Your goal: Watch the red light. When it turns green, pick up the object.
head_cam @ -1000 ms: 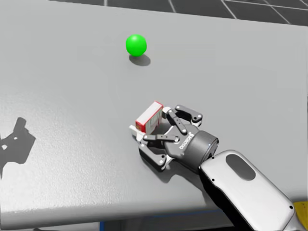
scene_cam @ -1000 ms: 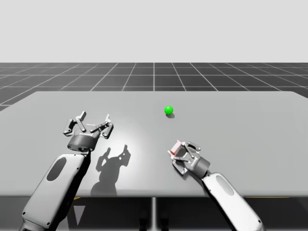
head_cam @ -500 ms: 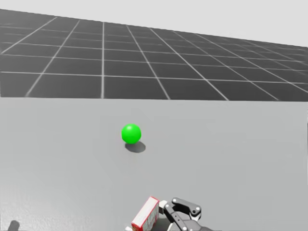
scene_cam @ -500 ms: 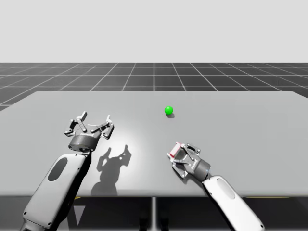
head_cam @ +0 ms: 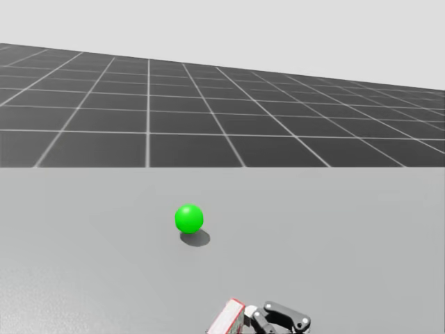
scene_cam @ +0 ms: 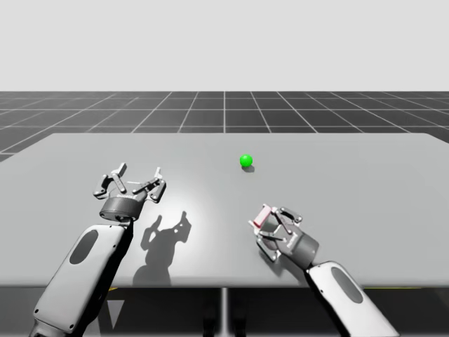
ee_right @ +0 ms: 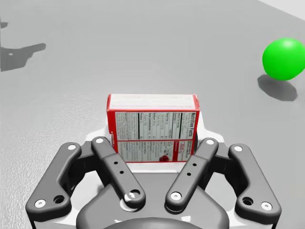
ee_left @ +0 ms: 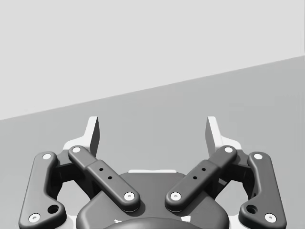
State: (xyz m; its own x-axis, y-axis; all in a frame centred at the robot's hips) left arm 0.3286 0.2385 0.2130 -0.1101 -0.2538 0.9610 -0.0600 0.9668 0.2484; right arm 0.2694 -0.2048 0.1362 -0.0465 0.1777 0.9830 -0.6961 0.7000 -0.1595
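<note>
Grey worktop (scene_cam: 365,175) spans the high view, with dark gridded floor behind it. Left arm (scene_cam: 81,270) comes in at bottom left, right arm (scene_cam: 347,298) at bottom right, both over the near half of the worktop and well apart. Left gripper (scene_cam: 138,175) (ee_left: 152,131) hangs above the surface pointing away from me, jaws spread wide, nothing between them; its shadow (scene_cam: 165,235) lies on the worktop just beside it toward the middle. Right gripper (scene_cam: 275,219) (ee_right: 152,138) sits low near the front edge, jaws pinching the red-and-white box (scene_cam: 261,216) (ee_right: 152,126) from both sides. The box stands upright in the grip, its printed face toward the wrist camera and its top end past the jaw tips. Can't tell whether the box's bottom is clear of the worktop. The head view catches the box's top corner (head_cam: 228,321) at the bottom edge. Light (scene_cam: 245,161) (head_cam: 189,218) is a small green sphere further back on the worktop, ahead of the right gripper and off to one side, apart from the box.
</note>
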